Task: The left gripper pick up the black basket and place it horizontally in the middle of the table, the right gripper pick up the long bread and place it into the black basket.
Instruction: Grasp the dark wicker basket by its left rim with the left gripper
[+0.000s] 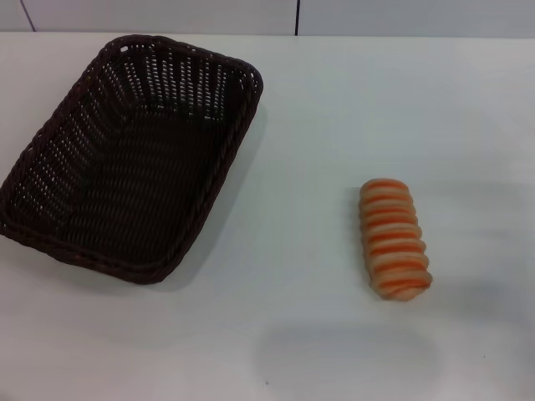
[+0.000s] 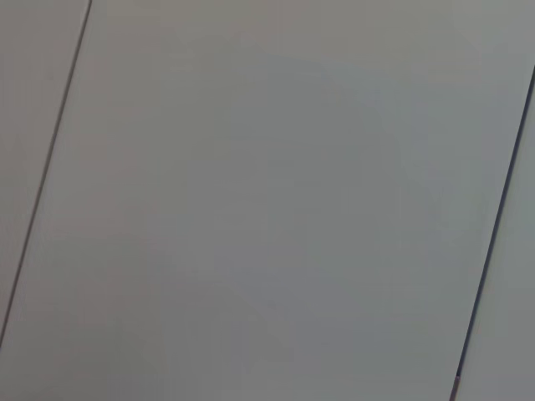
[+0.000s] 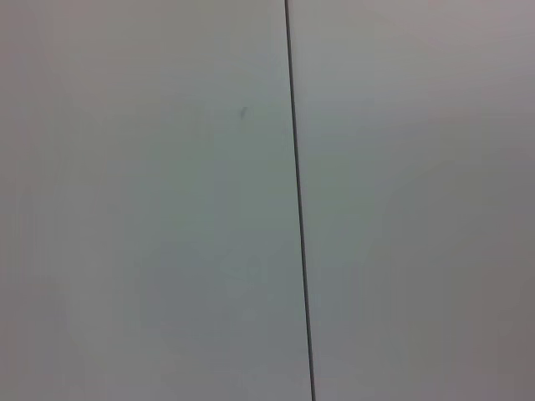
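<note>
Lying askew at your left: basket [image 1: 125,159], long axis diagonal on worktop [image 1: 318,125]. Bread [image 1: 394,238] at right, well apart. Neither claw visible; jaw state unknown.

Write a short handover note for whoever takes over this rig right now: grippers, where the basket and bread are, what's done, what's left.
Grippers: neither the left nor the right is in any view; the wrist cameras show only plain pale panels.
Dark woven wicker basket: empty, on the left of the white table, lying at a diagonal.
Orange-striped oblong bread: on the table to the right, apart from the basket.
Done: nothing.
Left: centre the basket horizontally, then put the bread in.
</note>
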Tool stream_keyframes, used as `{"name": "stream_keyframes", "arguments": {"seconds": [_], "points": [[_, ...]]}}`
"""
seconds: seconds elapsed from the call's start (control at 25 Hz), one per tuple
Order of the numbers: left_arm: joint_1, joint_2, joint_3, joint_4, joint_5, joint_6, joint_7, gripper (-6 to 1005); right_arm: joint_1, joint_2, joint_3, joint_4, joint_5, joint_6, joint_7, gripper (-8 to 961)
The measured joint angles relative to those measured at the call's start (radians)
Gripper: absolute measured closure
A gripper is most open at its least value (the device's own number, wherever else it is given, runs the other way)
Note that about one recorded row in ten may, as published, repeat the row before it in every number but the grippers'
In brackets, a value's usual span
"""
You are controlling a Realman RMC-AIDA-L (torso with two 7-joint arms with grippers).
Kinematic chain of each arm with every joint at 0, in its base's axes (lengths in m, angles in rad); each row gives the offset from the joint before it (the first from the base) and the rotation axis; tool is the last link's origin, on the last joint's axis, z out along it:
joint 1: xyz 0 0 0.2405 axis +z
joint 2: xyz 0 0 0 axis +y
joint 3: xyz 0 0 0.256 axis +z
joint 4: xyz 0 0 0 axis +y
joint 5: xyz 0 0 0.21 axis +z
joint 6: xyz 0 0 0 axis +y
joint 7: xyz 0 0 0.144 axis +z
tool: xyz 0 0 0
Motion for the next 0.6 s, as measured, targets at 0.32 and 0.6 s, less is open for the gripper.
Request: {"name": "stream_keyframes", "arguments": {"seconds": [0.32, 0.6], "points": [[0.002, 0.000, 0.000, 0.003, 0.000, -0.005, 0.000, 193, 0.001, 0.000, 0.000, 0.000, 0.000, 0.000, 0.000, 365], [0.003, 0.000, 0.000, 0.010, 0.000, -0.006, 0.000, 200, -0.002, 0.001, 0.000, 0.000, 0.000, 0.000, 0.000, 364]]}}
